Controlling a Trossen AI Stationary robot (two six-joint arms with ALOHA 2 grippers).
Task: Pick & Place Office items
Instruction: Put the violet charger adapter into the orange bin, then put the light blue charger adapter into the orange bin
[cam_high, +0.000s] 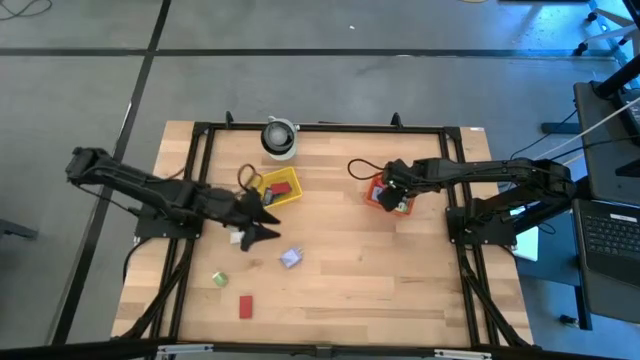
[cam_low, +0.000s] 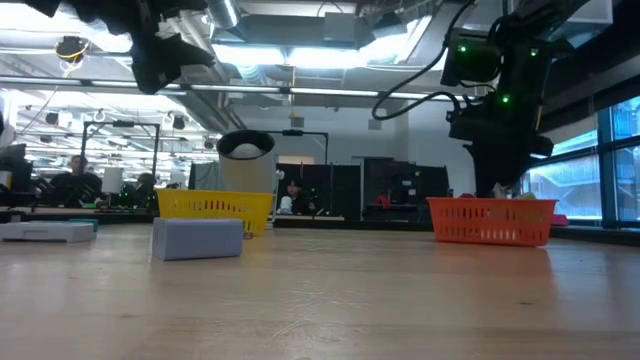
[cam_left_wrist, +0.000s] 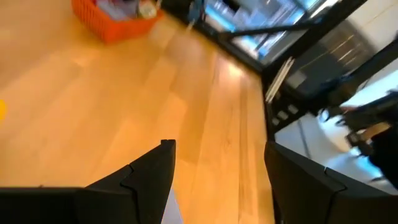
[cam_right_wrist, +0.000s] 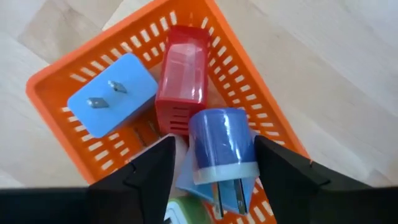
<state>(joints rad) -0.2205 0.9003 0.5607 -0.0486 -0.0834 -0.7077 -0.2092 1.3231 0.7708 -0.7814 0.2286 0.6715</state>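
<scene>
1. Progress, sorted side: the orange mesh basket (cam_right_wrist: 62, 87) on the right half of the bench (cam_high: 400, 280) already holds several items. The right wrist view shows a light blue plug adapter (cam_right_wrist: 112, 93) with two metal prongs, a red translucent block (cam_right_wrist: 183, 74), a blue cylindrical plug (cam_right_wrist: 221, 143) and a green-and-white piece at the picture's edge.
2. Right pincer (cam_right_wrist: 211, 165): directly above the orange basket, fingers parted on either side of the blue cylindrical plug. I cannot tell whether they are touching it; the plug looks to be lying on the pile, so I judge this a drop-off.
3. The yellow mesh basket (cam_high: 278, 187), centre-left, holds at least one red item (cam_high: 281, 187).
4. Left to do: loose on the bench are a lavender block (cam_high: 291, 258), a green block (cam_high: 218, 278), a red block (cam_high: 245, 305) and a white piece (cam_high: 238, 237) just beside the left arm's tip.
5. Left pincer (cam_left_wrist: 214, 174): hovers over the bench beside the white piece, fingers well apart, holding nothing.
6. Judgement: roughly past halfway; four loose items remain visible.
7. Writing: none legible on any item or basket. A white roll (cam_high: 280, 137) stands at the bench's far edge, unlabelled as far as I can see.
</scene>
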